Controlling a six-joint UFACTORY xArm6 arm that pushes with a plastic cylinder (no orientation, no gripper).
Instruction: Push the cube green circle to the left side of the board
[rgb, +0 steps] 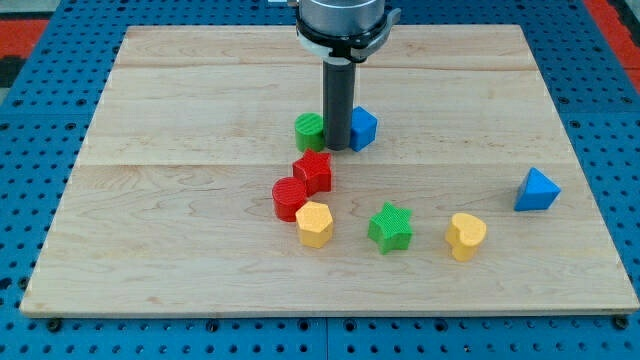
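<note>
The green circle (310, 131) sits a touch above the middle of the worktop (180, 90), just left of centre in the view. Right beside it, on its right, my tip (337, 149) is planted on the wood, the dark rod rising straight up to the silver arm mount at the view's top edge. Tip and green circle look to be touching, or as near as makes no difference. There are no fingers here to open or close, only the bare rod, and it has hold of nothing.

On the rod's other side, pressed in close, is the blue cube (363, 128), so my tip stands between green and blue. Just below the green circle comes the red block (313, 171), an angular shape I cannot name for sure, and touching it at lower left is the red cylinder (290, 198). Tucked against that one at lower right is the yellow block (315, 223), hexagon-like.

Moving towards the view's right along the lower part of the board: the green star (390, 226), standing apart, then the yellow heart-like block (466, 235). Further right and a little higher, well apart from the rest, is the blue triangle (537, 190).
</note>
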